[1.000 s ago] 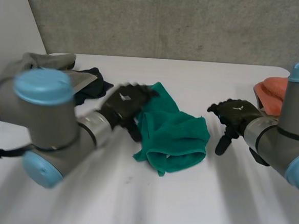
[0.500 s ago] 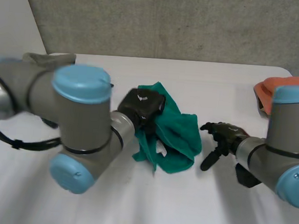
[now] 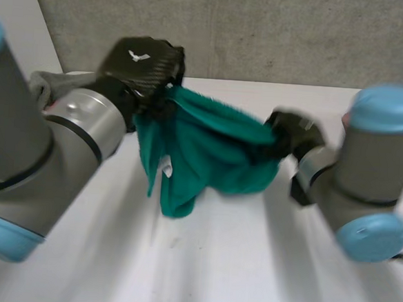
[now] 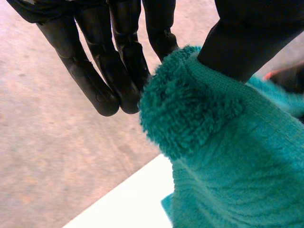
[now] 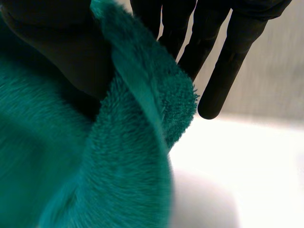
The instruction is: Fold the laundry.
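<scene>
Above the worktop (image 3: 214, 262) | green towel (image 3: 208, 148) hung stretched | left hand (image 3: 142, 64) pinched upper-left corner | right hand (image 3: 292, 133) pinched right corner

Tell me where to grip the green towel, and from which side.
By its two top corners, each from its outer side, as now: the left hand pinches one, the right hand the other. The towel hangs spread between them, so its top edge stays open and the rest drapes free.

One high view, two close wrist views
The head camera looks down and forward over the white bench (image 3: 248, 279) toward a grey wall (image 3: 299, 33); each wrist camera sits very near the green towel (image 3: 208, 148), which all three views share.
</scene>
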### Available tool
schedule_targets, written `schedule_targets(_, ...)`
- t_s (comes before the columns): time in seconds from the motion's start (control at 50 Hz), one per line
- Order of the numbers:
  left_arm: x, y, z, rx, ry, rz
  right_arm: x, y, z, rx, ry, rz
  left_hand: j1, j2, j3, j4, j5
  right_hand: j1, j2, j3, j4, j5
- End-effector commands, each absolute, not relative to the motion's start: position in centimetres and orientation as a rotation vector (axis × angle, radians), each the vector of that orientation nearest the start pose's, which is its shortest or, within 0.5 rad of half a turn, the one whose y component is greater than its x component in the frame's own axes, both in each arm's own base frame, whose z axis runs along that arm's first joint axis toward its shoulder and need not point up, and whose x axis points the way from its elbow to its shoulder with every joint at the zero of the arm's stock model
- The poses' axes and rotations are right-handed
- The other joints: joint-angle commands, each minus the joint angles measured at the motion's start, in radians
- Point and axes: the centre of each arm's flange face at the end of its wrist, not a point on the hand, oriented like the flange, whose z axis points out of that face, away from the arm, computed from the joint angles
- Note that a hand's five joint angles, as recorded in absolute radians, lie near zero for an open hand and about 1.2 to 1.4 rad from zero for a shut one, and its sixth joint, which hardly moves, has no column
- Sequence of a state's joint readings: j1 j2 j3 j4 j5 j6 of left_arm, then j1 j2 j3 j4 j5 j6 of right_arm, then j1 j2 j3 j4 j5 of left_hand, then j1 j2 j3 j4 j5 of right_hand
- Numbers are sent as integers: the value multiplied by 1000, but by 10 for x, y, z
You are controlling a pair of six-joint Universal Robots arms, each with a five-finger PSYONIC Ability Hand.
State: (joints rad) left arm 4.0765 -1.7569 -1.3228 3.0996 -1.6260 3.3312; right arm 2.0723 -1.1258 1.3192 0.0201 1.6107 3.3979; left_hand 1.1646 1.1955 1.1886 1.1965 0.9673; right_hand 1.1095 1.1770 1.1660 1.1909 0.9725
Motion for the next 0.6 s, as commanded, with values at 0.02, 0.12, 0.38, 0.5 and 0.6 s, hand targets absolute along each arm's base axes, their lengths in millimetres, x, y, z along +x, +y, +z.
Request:
schedule_targets(0.02,-283,-223,320,838,2187,-2381,282,-276,317,-839,1920,-1899,232,201,208,200,254,287,219,230,205,249)
schedule_targets(0.12,-277,-227,285,894,2281,-2249,280,-276,303,-1039,2057,-1759,232,201,208,200,254,287,219,230,205,249)
schedule_targets(0.38,-280,-229,168,1026,2591,-1772,292,-266,195,-1636,2132,-1424,232,201,208,200,254,-74,-141,-131,-155,-112)
schedule_targets(0.5,-277,-229,163,1009,2608,-1743,284,-274,191,-1399,2223,-1467,232,201,208,200,254,-717,-785,-774,-799,-755)
schedule_targets(0.6,-270,-231,176,964,2588,-1797,252,-277,233,-959,2338,-1530,232,201,208,200,254,-753,-820,-809,-834,-790)
